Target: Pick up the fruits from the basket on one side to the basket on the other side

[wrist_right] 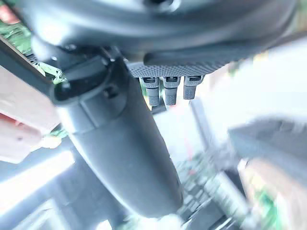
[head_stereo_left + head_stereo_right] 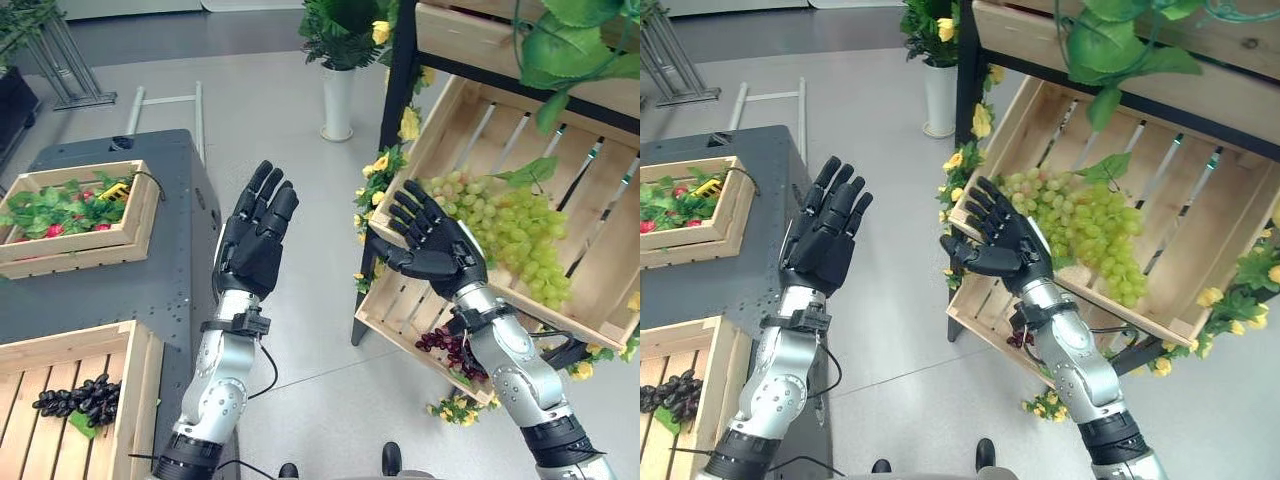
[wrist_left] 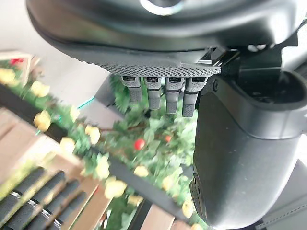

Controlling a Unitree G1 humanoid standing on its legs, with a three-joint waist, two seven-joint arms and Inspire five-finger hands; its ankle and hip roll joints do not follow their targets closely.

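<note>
just beyond the right hand, whose fingers were spread wide and held nothing, lay the green grapes in the tilted crate, so it would do best to reach under the bunch's stem end while the left hand waited flat and empty.

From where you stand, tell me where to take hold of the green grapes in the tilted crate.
Likely the upper end of the green grape bunch, by the leaf. Bring the open right hand in from the crate's open front: the cluster lies lengthwise on the sloped slats.
</note>
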